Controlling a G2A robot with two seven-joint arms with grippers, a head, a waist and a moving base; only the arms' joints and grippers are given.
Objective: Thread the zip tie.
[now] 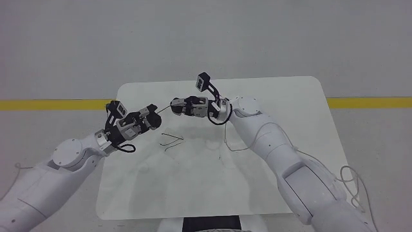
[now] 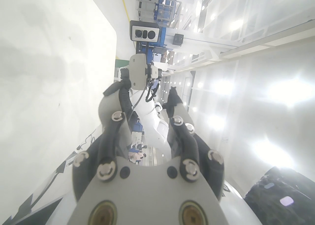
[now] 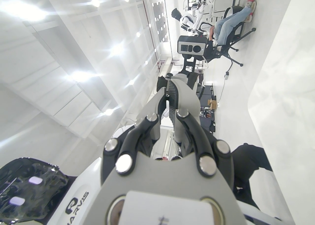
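Top view, right gripper [image 1: 175, 106] pinching thin zip tie [image 1: 165, 109] above white table [image 1: 290, 103], left gripper [image 1: 154, 113] partly open at its other end, spare tie [image 1: 171, 140] lying flat nearby.

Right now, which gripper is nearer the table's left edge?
Left. The left gripper hangs over the table a short way in from that edge; the right gripper is farther in, toward the middle.

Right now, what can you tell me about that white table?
The table is white, with a smooth top and rounded corners, standing on a pale floor with yellow lines. A few thin dark strips lie loose near its middle. The left arm and right arm extend over it from the near edge.
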